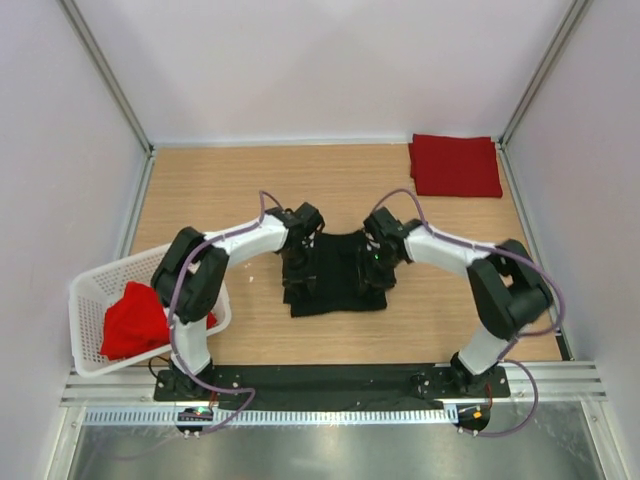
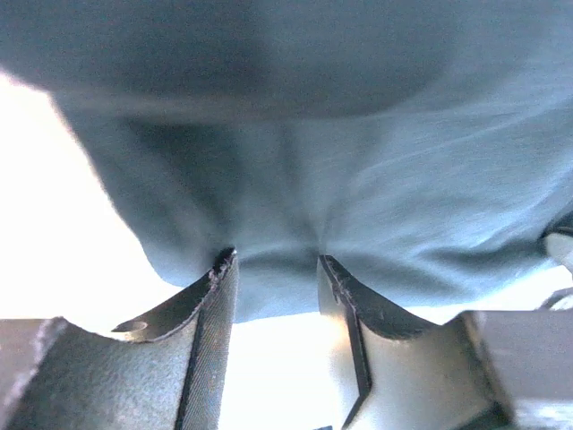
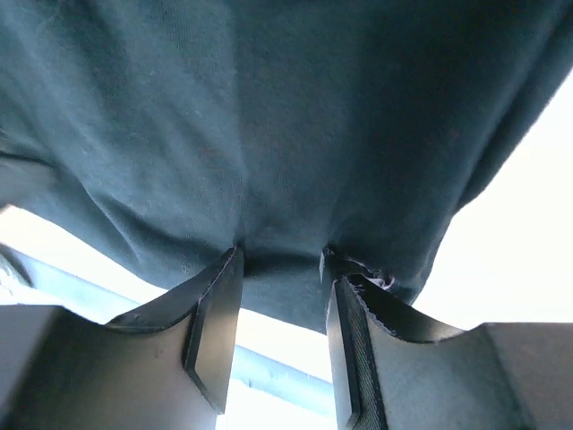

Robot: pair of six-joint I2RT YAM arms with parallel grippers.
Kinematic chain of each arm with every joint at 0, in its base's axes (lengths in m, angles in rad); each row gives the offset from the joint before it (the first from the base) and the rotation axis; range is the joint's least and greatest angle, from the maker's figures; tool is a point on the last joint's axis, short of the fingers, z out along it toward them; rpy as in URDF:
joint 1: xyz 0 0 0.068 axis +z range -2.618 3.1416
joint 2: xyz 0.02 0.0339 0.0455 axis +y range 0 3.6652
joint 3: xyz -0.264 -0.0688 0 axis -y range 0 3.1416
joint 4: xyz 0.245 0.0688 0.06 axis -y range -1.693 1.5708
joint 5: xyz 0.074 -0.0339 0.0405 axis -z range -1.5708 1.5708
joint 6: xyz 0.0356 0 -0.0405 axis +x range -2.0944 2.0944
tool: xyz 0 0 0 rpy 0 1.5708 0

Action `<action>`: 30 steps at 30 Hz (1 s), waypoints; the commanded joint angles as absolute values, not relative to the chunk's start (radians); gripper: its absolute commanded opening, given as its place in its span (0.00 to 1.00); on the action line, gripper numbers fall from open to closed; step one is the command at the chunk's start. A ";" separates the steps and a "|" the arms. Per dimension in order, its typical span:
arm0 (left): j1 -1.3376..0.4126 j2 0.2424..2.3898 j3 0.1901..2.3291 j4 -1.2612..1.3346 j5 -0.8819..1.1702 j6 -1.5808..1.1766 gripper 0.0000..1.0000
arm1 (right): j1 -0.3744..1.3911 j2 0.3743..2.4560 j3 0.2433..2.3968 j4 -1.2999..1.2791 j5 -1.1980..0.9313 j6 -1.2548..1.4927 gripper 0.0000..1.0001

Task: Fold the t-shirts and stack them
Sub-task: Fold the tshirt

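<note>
**A:** Black cotton fills the space between your two arms. From above, the black t-shirt (image 1: 338, 275) lies bunched on the table (image 1: 430, 315). The left gripper (image 1: 298, 268) is down on its left edge and the right gripper (image 1: 378, 265) on its right edge.

**B:** Can you tell from up there whether they're gripping?

**A:** No, your wrists hide the fingertips. What only that view gives you is the red ones. A folded red t-shirt (image 1: 455, 165) lies well beyond the right gripper and off to its right. A crumpled red t-shirt (image 1: 133, 320) sits in the white basket (image 1: 95, 282), nearer you than the left gripper and out to its left.

**B:** And the left wrist camera?

**A:** There your left gripper (image 2: 273, 269) is opening. A fold of the black t-shirt (image 2: 376, 170) lies just beyond the parted fingertips, and creases fan out from that spot. The light washes the cloth to grey-blue, and nothing red shows.

**B:** What about the right wrist?

**A:** It's much the same. Your right gripper (image 3: 282, 264) is opening over the black t-shirt (image 3: 269, 116), which spreads out ahead of the fingertips. The hem sits right at the tips, with bright glare to either side.
</note>
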State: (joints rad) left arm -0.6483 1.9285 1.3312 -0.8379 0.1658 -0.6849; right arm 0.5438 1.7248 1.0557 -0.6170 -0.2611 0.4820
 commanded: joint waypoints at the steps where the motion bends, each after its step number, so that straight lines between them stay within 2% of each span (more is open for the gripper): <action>1: -0.675 1.761 1.234 -0.877 0.210 -0.719 0.43 | 0.569 1.498 0.884 -0.660 -0.302 0.595 0.47; 3: -0.687 1.692 1.189 -0.888 0.225 -0.739 0.47 | 0.569 1.409 0.806 -0.675 -0.310 0.603 0.50; 4: -0.687 1.634 1.181 -0.893 0.244 -0.741 0.48 | 0.568 1.331 0.799 -0.693 -0.276 0.585 0.51; 7: -0.686 1.539 1.206 -0.926 0.235 -0.742 0.56 | 0.560 1.267 0.839 -0.744 -0.247 0.528 0.59; 8: -0.681 1.529 1.219 -0.936 0.236 -0.741 0.57 | 0.558 1.263 0.880 -0.756 -0.230 0.509 0.64; 14: -0.673 1.580 1.339 -0.934 0.353 -0.791 0.58 | 0.425 1.379 1.076 -0.788 -0.258 0.381 0.67; 21: -0.742 1.638 1.229 -0.773 0.434 -0.999 0.38 | 0.353 1.590 1.282 -0.770 -0.376 0.262 0.69; 23: -0.762 1.667 1.232 -0.775 0.410 -1.006 0.35 | 0.353 1.644 1.327 -0.761 -0.454 0.247 0.69; 30: -0.765 1.827 1.287 -0.847 0.263 -0.936 0.25 | 0.341 1.782 1.368 -0.735 -0.517 0.259 0.68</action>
State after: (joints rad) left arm -0.7681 1.7950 1.2407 -0.8223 0.3408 -0.9646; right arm 0.3492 1.7569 1.3327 -0.7544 -0.4492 0.2741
